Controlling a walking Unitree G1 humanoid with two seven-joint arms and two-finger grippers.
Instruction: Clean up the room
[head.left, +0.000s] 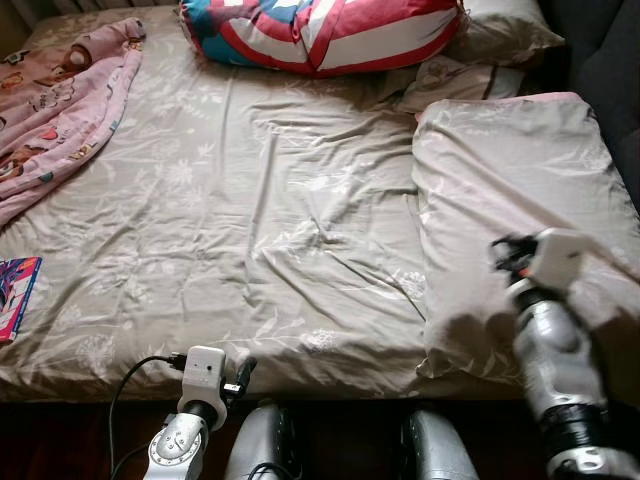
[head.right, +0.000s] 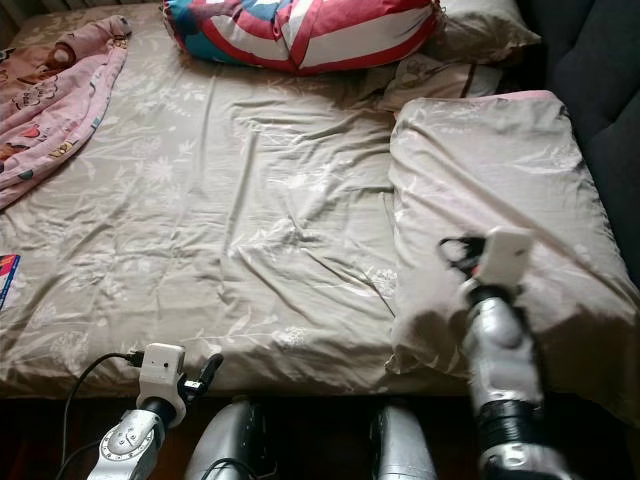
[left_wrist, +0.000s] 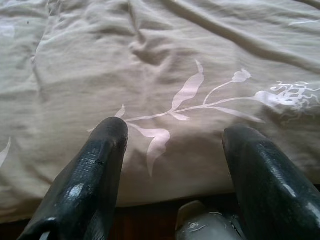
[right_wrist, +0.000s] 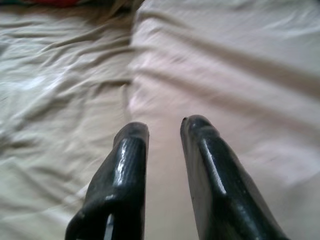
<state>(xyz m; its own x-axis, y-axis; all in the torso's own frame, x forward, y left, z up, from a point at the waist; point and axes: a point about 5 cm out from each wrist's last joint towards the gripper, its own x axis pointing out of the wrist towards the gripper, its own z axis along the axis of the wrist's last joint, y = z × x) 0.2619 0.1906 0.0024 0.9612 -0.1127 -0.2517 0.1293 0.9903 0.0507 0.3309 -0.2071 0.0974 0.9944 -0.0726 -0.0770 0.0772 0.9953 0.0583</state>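
Duvet (head.left: 520, 190) — right end effector (right_wrist: 165, 130) just above

Wide bed (head.left: 250, 220) in rumpled beige floral sheet: folded beige duvet (head.left: 520, 200) right, pink printed blanket (head.left: 60, 110) far left, striped red-white-blue cushion (head.left: 320, 30) at far side, colourful book (head.left: 15, 295) at left edge.

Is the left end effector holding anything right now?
No, the left end effector is open, with only the bed sheet between its fingers.

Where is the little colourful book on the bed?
In the left eye view, the thin colourful book lies at the bed's far left edge on the beige flowered sheet, just below the pink patterned blanket.
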